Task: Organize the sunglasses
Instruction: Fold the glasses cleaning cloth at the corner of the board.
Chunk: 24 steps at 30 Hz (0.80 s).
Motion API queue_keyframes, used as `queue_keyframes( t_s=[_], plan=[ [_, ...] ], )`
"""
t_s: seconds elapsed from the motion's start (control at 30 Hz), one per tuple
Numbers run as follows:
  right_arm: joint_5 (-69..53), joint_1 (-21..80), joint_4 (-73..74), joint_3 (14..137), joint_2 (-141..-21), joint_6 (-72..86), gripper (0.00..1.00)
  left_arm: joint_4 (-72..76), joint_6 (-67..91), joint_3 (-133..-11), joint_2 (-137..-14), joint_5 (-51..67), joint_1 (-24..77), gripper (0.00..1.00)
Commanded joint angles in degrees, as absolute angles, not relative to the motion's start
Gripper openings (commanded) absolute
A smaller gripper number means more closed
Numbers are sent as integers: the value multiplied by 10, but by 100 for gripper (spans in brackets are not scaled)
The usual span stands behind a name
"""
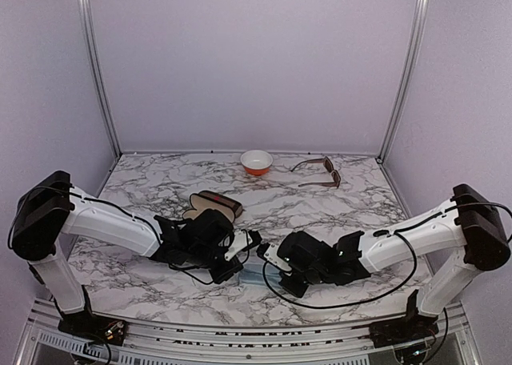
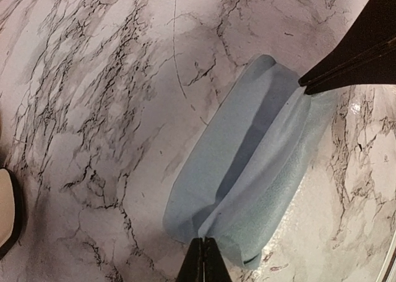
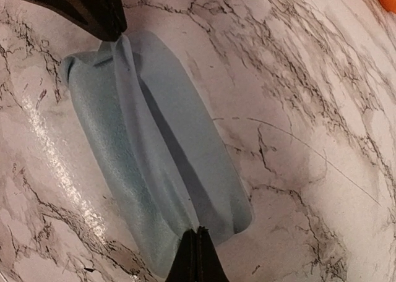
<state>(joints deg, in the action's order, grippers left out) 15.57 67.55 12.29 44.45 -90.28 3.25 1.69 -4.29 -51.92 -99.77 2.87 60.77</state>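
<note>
A brown pair of sunglasses (image 1: 320, 173) with squarish lenses lies at the back right of the marble table, far from both arms. Both grippers are low at the front middle, over a light blue cloth (image 2: 247, 152) (image 3: 154, 152) that lies partly folded on the table. My left gripper (image 2: 204, 240) is shut on one end of the cloth's raised fold. My right gripper (image 3: 197, 231) is shut on the opposite end. In the top view the cloth (image 1: 250, 274) shows only as a sliver under the two gripper heads.
An oblong brown case (image 1: 214, 204) lies just behind the left gripper; its edge (image 2: 6, 208) shows in the left wrist view. An orange and white bowl (image 1: 256, 162) stands at the back middle. Pale walls close off three sides.
</note>
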Motion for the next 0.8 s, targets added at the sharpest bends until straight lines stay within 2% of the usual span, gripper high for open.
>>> queue_keyframes(
  t_s=[0.0,0.13,0.4,0.77],
  plan=[
    [166,669,123,467,-915,27,1,0,-46,-537,-1014,23,606,0],
    [169,668,123,467,-920,30,5,-2,-44,-538,-1016,27,606,0],
    [183,665,120,475,-925,33,23,-4,-41,-541,-1018,21,606,0],
    [245,649,129,477,-907,62,33,-6,-28,-548,-1017,5,606,17]
  ],
)
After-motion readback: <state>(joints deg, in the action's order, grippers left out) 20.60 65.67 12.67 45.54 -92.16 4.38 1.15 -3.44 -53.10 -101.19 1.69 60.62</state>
